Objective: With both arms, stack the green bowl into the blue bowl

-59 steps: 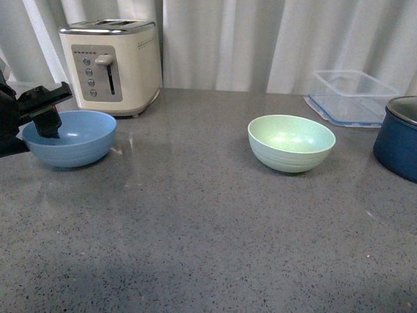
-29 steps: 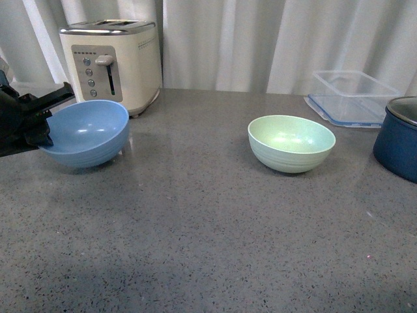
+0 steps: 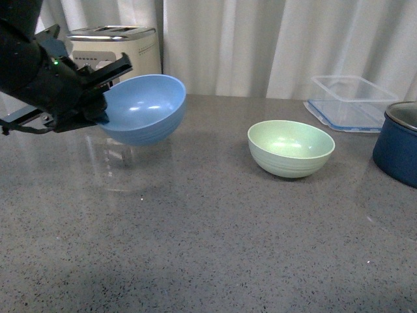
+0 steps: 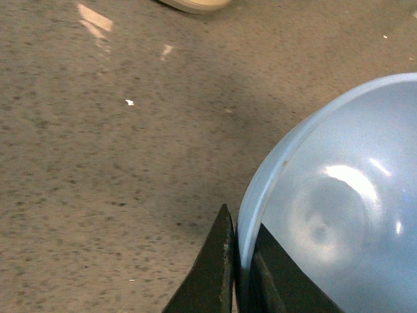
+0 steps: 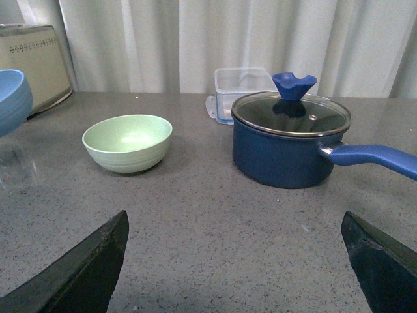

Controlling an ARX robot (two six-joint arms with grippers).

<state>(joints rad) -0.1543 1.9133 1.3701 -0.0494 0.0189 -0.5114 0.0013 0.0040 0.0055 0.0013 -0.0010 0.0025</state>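
My left gripper (image 3: 99, 107) is shut on the rim of the blue bowl (image 3: 144, 107) and holds it tilted in the air above the counter, left of centre. In the left wrist view the two fingers pinch the bowl's rim (image 4: 251, 215), one inside and one outside. The green bowl (image 3: 290, 147) sits upright on the grey counter right of centre; it also shows in the right wrist view (image 5: 128, 142). My right gripper (image 5: 238, 261) is open and empty, low over bare counter, with the green bowl ahead of it and to one side. It is out of the front view.
A cream toaster (image 3: 117, 47) stands at the back left behind the left arm. A clear rectangular container (image 3: 350, 101) is at the back right. A dark navy pot with a glass lid (image 5: 287, 140) stands at the right edge, its handle (image 5: 374, 158) pointing sideways.
The left gripper has lifted the blue bowl off the counter and carried it up and to the right, tilting it. The green bowl has not moved.
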